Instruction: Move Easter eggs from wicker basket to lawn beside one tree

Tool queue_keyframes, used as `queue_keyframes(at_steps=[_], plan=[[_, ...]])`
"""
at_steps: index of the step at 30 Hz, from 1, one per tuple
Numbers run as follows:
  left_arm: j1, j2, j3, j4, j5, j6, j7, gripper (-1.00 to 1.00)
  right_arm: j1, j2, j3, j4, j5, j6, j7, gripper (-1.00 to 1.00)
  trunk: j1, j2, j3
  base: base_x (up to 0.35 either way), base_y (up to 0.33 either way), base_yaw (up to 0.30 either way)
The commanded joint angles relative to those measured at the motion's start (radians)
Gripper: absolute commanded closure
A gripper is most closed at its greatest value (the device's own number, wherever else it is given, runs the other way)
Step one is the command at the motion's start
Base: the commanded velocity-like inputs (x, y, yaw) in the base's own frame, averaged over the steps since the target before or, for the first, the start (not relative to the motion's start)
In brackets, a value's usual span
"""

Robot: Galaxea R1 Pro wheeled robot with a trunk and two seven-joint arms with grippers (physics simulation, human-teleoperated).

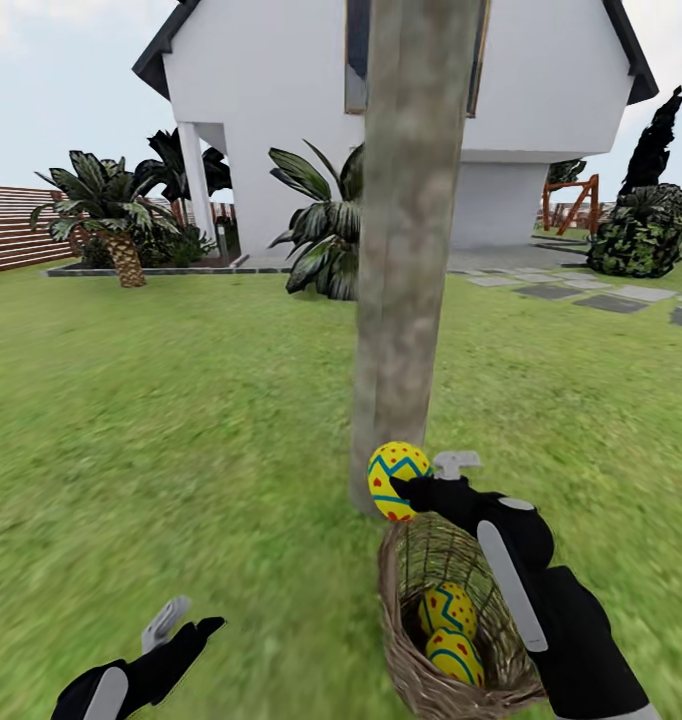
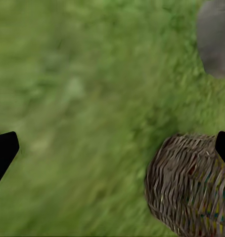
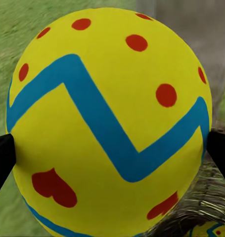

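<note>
Holding one Easter egg (image 1: 398,480), the right gripper (image 1: 406,490) is closed on it above the far rim of the wicker basket (image 1: 406,640), egg lifted clear of the basket and just in front of the tree trunk (image 1: 406,250). Right wrist view: same egg (image 3: 110,123) up close, yellow with blue zigzag and red spots, black fingertips (image 3: 2,158) pressed on both sides, trunk (image 3: 191,44) grey behind it, a bit of basket weave (image 3: 201,207) and the top of another egg (image 3: 211,231) below. Two more eggs lie inside the basket, one (image 1: 448,610) above the other (image 1: 455,655) in the head view, touching. Basket stands on the lawn (image 1: 161,420) in front of the tree, with grass between it and the trunk. Left gripper (image 1: 186,625) hangs low over the grass, well apart from the basket, jaws spread wide and holding nothing; left wrist view shows both black fingertips (image 2: 3,150) far apart with blurred grass (image 2: 82,98) between, basket (image 2: 189,185) to one side, grey trunk base (image 2: 215,37) beyond it. Farther out: white house (image 1: 281,100), palm-like plants (image 1: 111,215), slatted fence (image 1: 11,230), grey paving stones (image 1: 581,290), dark bush (image 1: 641,230).
</note>
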Motion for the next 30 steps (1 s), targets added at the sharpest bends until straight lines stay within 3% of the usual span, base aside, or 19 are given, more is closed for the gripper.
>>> queue_keyframes(at_steps=[1, 7, 10, 14, 19, 21, 24, 30], plan=[[-0.001, -0.001, 0.003, 0.000, 0.000, 0.005, -0.004, -1.00, -0.001, 0.001, 0.001, 0.002, 0.004, 0.005, 0.002, 1.00, 0.000, 0.000, -0.001, 0.121, 0.322, 0.000], [-0.001, -0.002, 0.003, 0.000, 0.000, 0.005, -0.004, -1.00, -0.001, 0.002, 0.013, 0.013, 0.008, 0.005, 0.000, 1.00, 0.000, 0.000, -0.001, 0.060, 0.322, 0.000], [-0.001, -0.003, 0.004, 0.000, 0.000, 0.005, -0.004, -1.00, -0.002, 0.004, 0.017, 0.057, 0.009, 0.004, -0.002, 1.00, 0.000, 0.000, -0.001, 0.005, 0.323, 0.000], [-0.001, -0.002, 0.004, 0.000, 0.000, 0.006, -0.004, -1.00, -0.003, 0.013, 0.020, 0.186, 0.011, 0.002, -0.004, 1.00, 0.000, 0.000, -0.001, 0.001, 0.323, 0.000], [-0.001, -0.003, 0.005, 0.000, 0.000, 0.005, -0.004, -1.00, -0.015, 0.056, 0.013, 0.362, 0.010, -0.068, -0.030, 1.00, 0.000, 0.000, -0.001, 0.000, 0.323, 0.000], [-0.001, -0.003, 0.007, 0.000, 0.001, 0.005, -0.004, -1.00, -0.019, 0.095, 0.015, 0.427, 0.011, -0.101, -0.070, 1.00, 0.000, 0.000, -0.001, 0.000, 0.323, 0.000], [-0.001, -0.003, 0.007, 0.000, 0.001, 0.005, -0.004, -1.00, -0.019, 0.112, 0.015, 0.452, 0.011, -0.128, -0.106, 1.00, 0.000, 0.000, -0.001, 0.000, 0.323, 0.000], [-0.001, -0.004, 0.007, 0.000, 0.000, 0.005, -0.004, -1.00, -0.021, 0.167, 0.016, 0.572, 0.009, -0.284, -0.238, 1.00, 0.000, 0.000, -0.001, 0.000, 0.323, 0.000]])
